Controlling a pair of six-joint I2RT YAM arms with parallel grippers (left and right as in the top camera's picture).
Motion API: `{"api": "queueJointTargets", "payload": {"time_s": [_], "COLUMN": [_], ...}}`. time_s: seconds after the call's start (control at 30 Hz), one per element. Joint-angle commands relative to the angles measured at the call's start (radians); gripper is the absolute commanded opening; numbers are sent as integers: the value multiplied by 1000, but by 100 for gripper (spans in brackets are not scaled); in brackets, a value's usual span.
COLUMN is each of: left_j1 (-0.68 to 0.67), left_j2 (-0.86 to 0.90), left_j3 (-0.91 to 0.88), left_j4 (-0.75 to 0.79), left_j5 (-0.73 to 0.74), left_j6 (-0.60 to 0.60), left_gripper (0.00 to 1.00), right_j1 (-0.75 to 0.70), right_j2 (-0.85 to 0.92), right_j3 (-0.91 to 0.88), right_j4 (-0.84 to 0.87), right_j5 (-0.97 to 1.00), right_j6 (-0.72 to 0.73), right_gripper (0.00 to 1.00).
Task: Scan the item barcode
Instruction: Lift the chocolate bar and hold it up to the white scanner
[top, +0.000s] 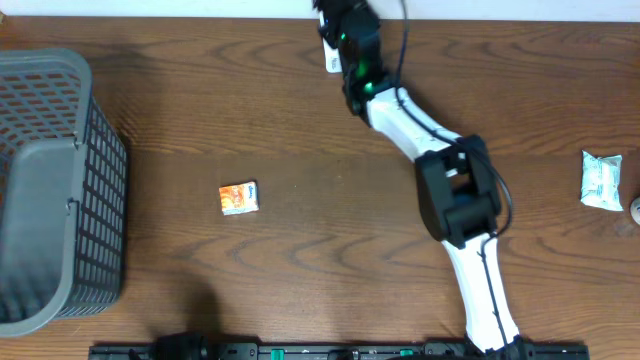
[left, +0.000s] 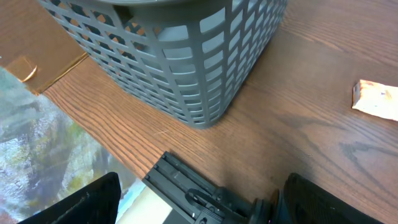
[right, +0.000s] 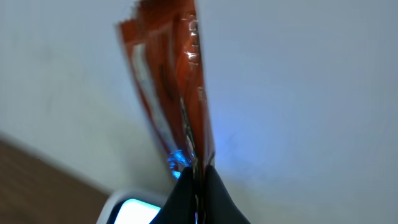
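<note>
REMOTE DESK: My right gripper (right: 198, 180), low centre of its wrist frame, has its 2 fingers pressed together on the bottom edge of an orange sachet (right: 171, 81), which stands upright and edge-on against a pale wall. I judge it is pinched by the seam so the printed faces are left uncovered, and held just above the scanner (right: 134, 210), the white, blue-lit unit at lower left of that frame, so the code can meet the beam. Blue light glints on the sachet's lower edge, though I cannot make out the barcode itself. Overhead, the arm reaches to top centre, where the scanner sits at the far edge of the table (top: 300, 280). My left gripper (left: 208, 204), at the bottom of its own frame, is spread wide on nothing and hangs high near the grey basket (left: 186, 56), apparently parked clear of the work. 1 small orange packet (top: 239, 198) lies mid-left overhead and 1 white packet (top: 601, 180) at the right edge, likely waiting their turn.
</note>
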Motion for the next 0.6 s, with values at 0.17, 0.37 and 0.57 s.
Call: {"api": "queueJointTargets", "payload": {"time_s": [0.17, 0.37, 0.57], "left_j1": [3, 3, 3], "left_j2": [0, 0, 0], "left_j3": [0, 0, 0], "left_j4": [-78, -78, -78], "left_j5": [-10, -10, -10], "left_j6": [1, 1, 1], "left_gripper": [84, 84, 84], "right_j1": [41, 58, 70], "right_j2": [172, 180, 173], "right_j3": [5, 5, 10], "right_j4": [147, 148, 150], "right_j5": [82, 82, 165], "right_j6": [-167, -189, -216], "right_gripper": [1, 1, 2]}}
